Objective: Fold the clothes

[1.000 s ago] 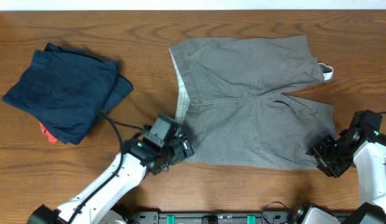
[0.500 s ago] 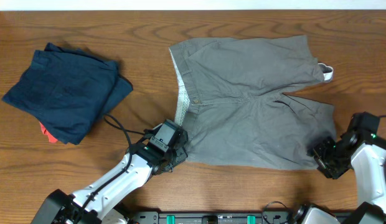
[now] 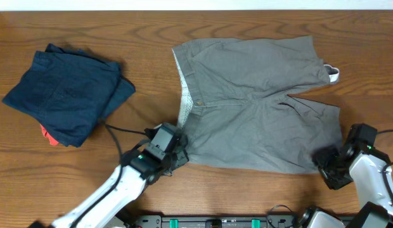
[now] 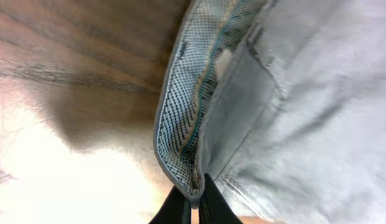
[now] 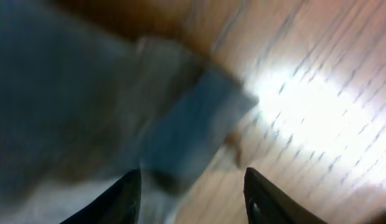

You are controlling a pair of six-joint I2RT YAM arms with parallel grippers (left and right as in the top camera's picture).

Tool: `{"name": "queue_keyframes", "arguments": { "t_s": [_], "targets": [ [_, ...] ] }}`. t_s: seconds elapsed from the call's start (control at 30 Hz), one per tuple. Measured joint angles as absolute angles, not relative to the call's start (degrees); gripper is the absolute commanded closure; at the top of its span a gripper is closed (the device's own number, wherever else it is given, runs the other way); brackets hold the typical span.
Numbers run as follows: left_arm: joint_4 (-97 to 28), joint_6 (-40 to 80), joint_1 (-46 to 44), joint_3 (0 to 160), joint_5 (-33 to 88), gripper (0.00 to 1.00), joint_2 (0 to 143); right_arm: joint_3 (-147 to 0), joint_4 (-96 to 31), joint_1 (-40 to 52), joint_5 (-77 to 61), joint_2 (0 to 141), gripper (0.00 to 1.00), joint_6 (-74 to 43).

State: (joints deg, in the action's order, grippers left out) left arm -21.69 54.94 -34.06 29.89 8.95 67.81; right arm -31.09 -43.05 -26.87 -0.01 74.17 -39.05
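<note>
One shorts corner — left gripper pinching waistband.

The overhead camera looks straight down on the desk from well above. Its view is wide enough to hold the whole grey shorts, the folded navy garment at the left and both arms at the near edge. The left wrist camera sits very close and sights along the left gripper at the patterned waistband, which is the shorts' lower-left corner in the overhead view. The right wrist camera, equally close and blurred, faces down past the right gripper at a hem corner and wood grain, the shorts' lower-right corner from above.
</note>
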Motion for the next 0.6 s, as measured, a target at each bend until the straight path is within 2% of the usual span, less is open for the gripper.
{"name": "queue_keyframes", "arguments": {
  "t_s": [0.07, 0.1, 0.17, 0.2, 0.4, 0.6],
  "targets": [
    [-22.79, 53.87, -34.02, 29.89, 8.80, 0.94, 64.95, -29.93, -39.86, -26.87, 0.73, 74.17, 0.53, -39.70],
    [-23.42, 53.52, -33.98, 29.89, 8.64, 0.94, 63.55, -29.47, -38.83, -26.87, 1.13, 74.17, 0.60, -39.92],
    [-24.45, 52.99, -33.95, 29.89, 8.56, 0.94, 61.71, -28.93, -36.69, -26.87, 1.67, 73.71, 0.93, -40.36],
    [-24.84, 52.73, -33.95, 29.89, 8.56, 0.94, 61.17, -28.73, -35.81, -26.87, 1.34, 73.58, 0.99, -40.62],
    [-29.98, 52.38, -33.98, 29.91, 8.69, 0.94, 60.47, -28.23, -35.00, -26.50, -0.64, 72.75, 0.99, -39.57],
    [-45.32, 50.17, -33.87, 33.19, 8.49, 0.94, 55.00, -33.15, -51.92, -28.29, -4.05, 70.76, 0.99, -35.70]
  ]
}}
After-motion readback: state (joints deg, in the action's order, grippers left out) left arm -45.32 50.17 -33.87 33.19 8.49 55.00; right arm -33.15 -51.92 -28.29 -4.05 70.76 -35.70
